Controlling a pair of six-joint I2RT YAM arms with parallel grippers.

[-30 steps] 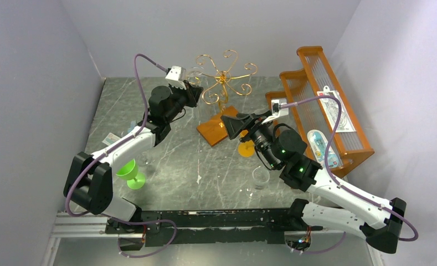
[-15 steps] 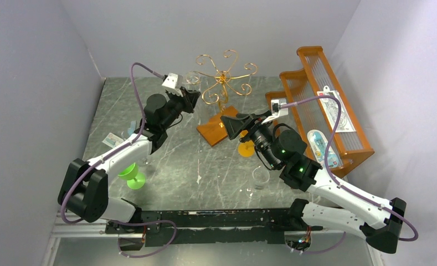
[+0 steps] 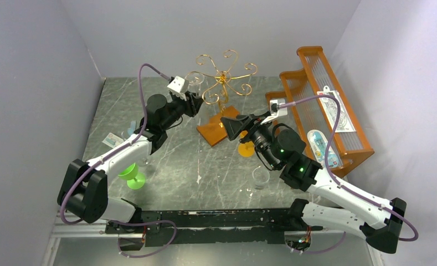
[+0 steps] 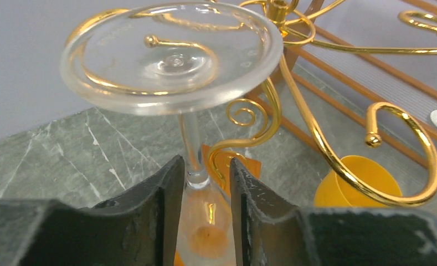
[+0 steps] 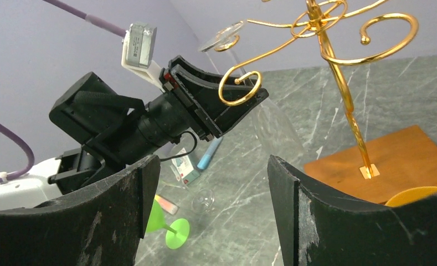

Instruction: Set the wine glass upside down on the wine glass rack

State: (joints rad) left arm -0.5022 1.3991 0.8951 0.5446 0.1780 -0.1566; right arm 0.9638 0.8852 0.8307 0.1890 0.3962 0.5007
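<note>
The clear wine glass (image 4: 171, 55) hangs upside down, its round foot lying on top of a gold scroll arm of the wine glass rack (image 4: 315, 133) and its stem (image 4: 193, 144) running down through the curl. My left gripper (image 4: 205, 183) stands around the stem and the top of the bowl, jaws slightly parted, with a gap on the right side where a gold curl sits. From above, the glass (image 3: 194, 77) is at the left arm of the rack (image 3: 224, 75), with the left gripper (image 3: 196, 100) just below it. My right gripper (image 5: 213, 188) is open and holds nothing, hovering near the rack's wooden base (image 3: 219, 126).
An orange slatted shelf (image 3: 321, 105) stands at the right with packets on it. A yellow-orange cup (image 3: 246, 148) sits by the rack's base. A green plastic glass (image 3: 130, 173), a clear glass (image 3: 260, 176) and small packets (image 3: 112, 138) lie on the table.
My left arm carried the glass rightward onto the rack's scroll arm, and its jaws have parted from the stem. The right arm has stayed still.
</note>
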